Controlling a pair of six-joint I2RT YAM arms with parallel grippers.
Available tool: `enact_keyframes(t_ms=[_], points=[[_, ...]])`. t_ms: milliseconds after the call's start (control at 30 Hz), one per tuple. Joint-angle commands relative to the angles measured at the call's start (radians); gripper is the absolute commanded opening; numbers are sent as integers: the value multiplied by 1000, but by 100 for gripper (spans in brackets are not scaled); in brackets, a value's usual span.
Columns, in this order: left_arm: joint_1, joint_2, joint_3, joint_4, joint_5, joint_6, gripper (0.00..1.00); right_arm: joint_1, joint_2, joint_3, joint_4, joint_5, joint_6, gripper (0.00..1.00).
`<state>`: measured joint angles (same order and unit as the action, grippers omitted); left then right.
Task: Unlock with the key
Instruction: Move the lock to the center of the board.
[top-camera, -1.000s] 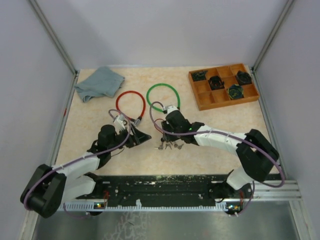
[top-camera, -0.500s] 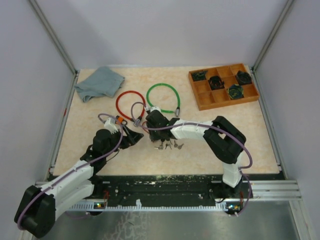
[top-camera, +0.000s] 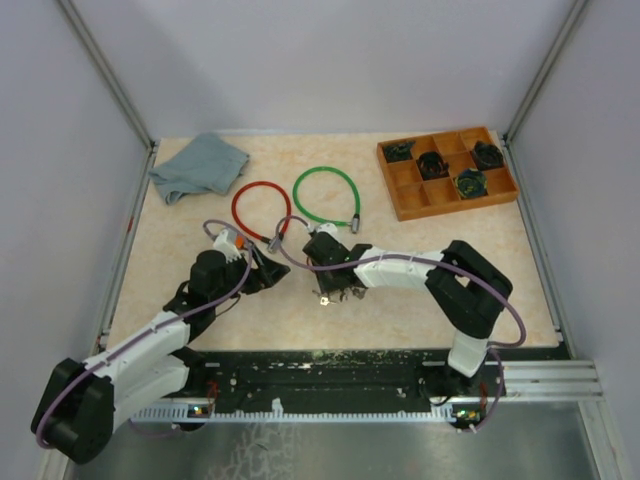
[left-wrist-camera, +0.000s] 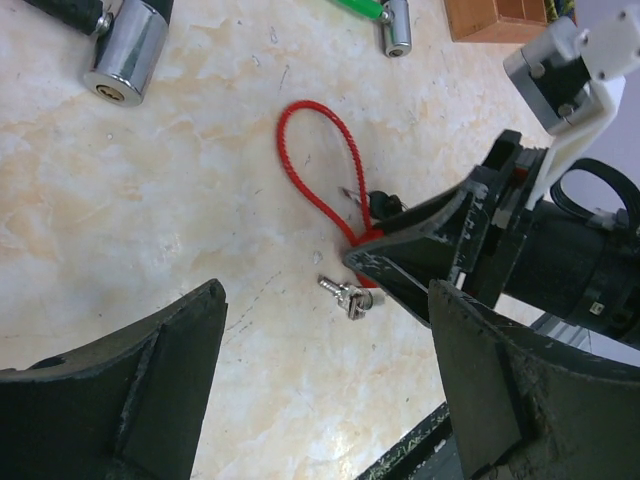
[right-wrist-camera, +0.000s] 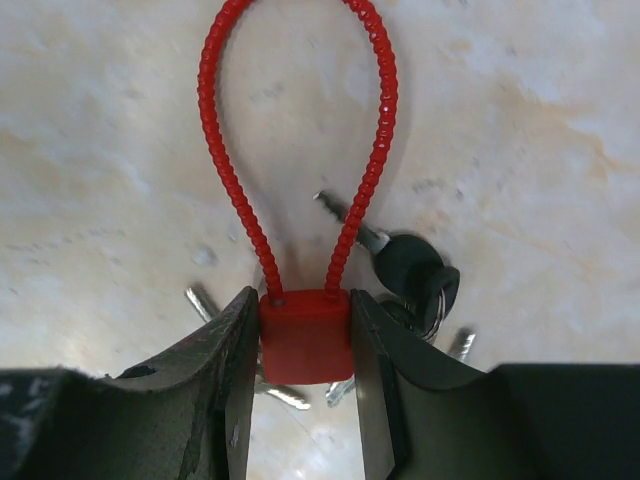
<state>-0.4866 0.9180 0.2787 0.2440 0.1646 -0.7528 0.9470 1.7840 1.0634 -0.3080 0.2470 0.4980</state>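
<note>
My right gripper (right-wrist-camera: 303, 312) is shut on a small red lock body (right-wrist-camera: 305, 340) with a red beaded loop (right-wrist-camera: 225, 160) lying flat on the table. Black-headed keys (right-wrist-camera: 412, 272) on a ring lie just right of it, with silver key blades under the jaws. In the top view the right gripper (top-camera: 326, 266) is at the table's middle, with keys (top-camera: 324, 297) in front of it. My left gripper (top-camera: 270, 271) is open and empty just left of it. In the left wrist view (left-wrist-camera: 320, 400) it faces the red loop (left-wrist-camera: 318, 170) and a silver key (left-wrist-camera: 347, 298).
A red cable lock (top-camera: 262, 208) and a green cable lock (top-camera: 327, 195) lie behind the grippers; a chrome lock cylinder (left-wrist-camera: 126, 58) shows at upper left of the left wrist view. A grey cloth (top-camera: 200, 165) is back left. A wooden divided tray (top-camera: 397, 195) is back right.
My right gripper swung left, then came back right and down over the keys. My left gripper shifted slightly back and left. Fewer keys show in front of the right gripper.
</note>
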Motion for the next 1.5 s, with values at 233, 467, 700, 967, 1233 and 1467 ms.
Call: enact_keyframes(t_ms=[233,467,700,967,1233,1467], points=[[3,-18,33,-22,-12,44,86,7,-97,-20,-57,15,-39,27],[3,-40,34,-58,-23,58,87,7,58,147,-39,50,-52,28],[3,-39,32,-60,-15,59,87,7,142,231,-46,32,-46,35],[3,-24,34,-29,12,60,88,7,-33,105,-10,-4,-89,55],[2,12,45,-5,84,58,88,7,-254,-53,-31,-47,-131,52],[-5,73,58,38,163,49,88,0,-304,-144,-78,-23,-174,45]])
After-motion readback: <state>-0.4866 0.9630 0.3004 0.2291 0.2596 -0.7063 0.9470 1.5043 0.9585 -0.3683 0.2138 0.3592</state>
